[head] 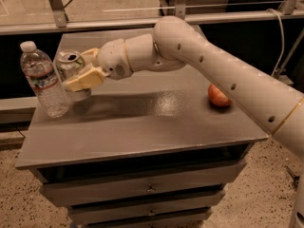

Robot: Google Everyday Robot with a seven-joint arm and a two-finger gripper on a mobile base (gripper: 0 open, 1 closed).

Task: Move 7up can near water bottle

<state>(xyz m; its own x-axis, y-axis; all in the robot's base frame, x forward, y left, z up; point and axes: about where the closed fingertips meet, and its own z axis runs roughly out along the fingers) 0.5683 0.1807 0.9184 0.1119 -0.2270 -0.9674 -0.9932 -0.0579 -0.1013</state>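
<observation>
Grey cabinet top [156, 127] — claw [79, 71] releases 7up can [69, 61] beside water bottle [43, 82].

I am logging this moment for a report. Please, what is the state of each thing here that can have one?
Clear ribbed plastic water bottle: upright on the grey table, white cap on.
Small silver-white aluminium 7up can: upright, close beside the bottle, being released.
Cream two-finger pincer: opening around the can, beside the bottle.
Red round apple: lying on the table, untouched, apart from the can.
Grey cabinet drawers: shut.
</observation>
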